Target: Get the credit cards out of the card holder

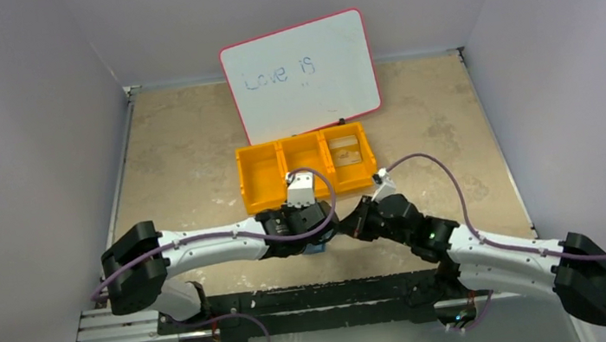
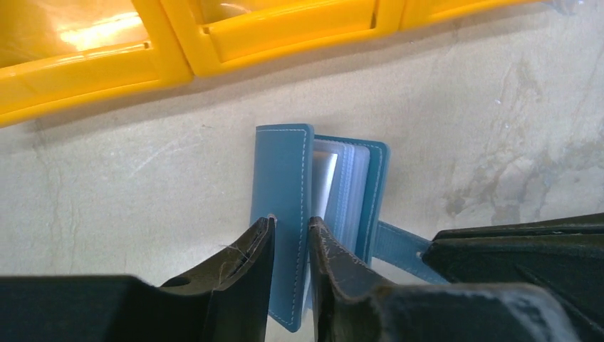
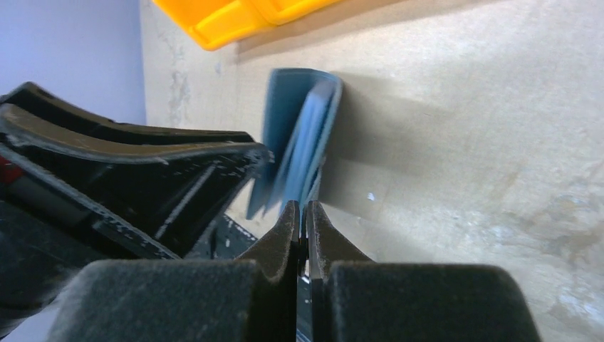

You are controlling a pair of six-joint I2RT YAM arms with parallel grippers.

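Pale lilac walls close in a mottled beige desk on the left, back and right. A pink-rimmed whiteboard reading "Love is" leans at the back. In front of it sits an orange three-part bin, with something tan, too small to make out, in its right compartment.

Just in front of the bin stands the teal card holder, on edge and partly fanned open. The left fingers are drawn narrow on either side of its front cover, not closed on it. A greyish card shows inside the clear sleeves, and any others are hidden behind it. The holder's closure tab runs right into the right fingers, which are pressed together. I cannot tell whether they pinch the tab.

From above, both wrists cover the holder almost entirely, leaving only a blue sliver. The lower part of the cover is cut off behind the left fingers.
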